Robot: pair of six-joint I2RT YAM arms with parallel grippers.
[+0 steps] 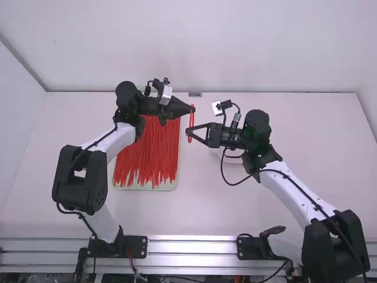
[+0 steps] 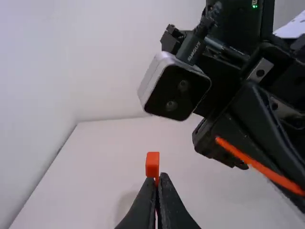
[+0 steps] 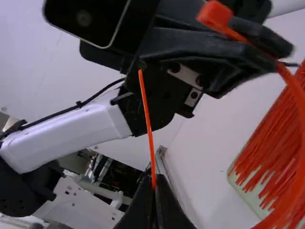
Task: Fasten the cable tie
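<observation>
A red cable tie hangs bent in the air between both grippers, above the table's middle. My left gripper is shut on its head end; the square red head sticks out past the closed fingertips. My right gripper is shut on the tail end, and the thin red tail rises from between its fingers. The tail also runs along the right gripper's fingers in the left wrist view. The two grippers are close together, tips nearly meeting.
A pale tray holds a heap of dozens of red cable ties, left of the grippers and under the left arm. A small white round dish lies under the right gripper. Open table lies at the right and front.
</observation>
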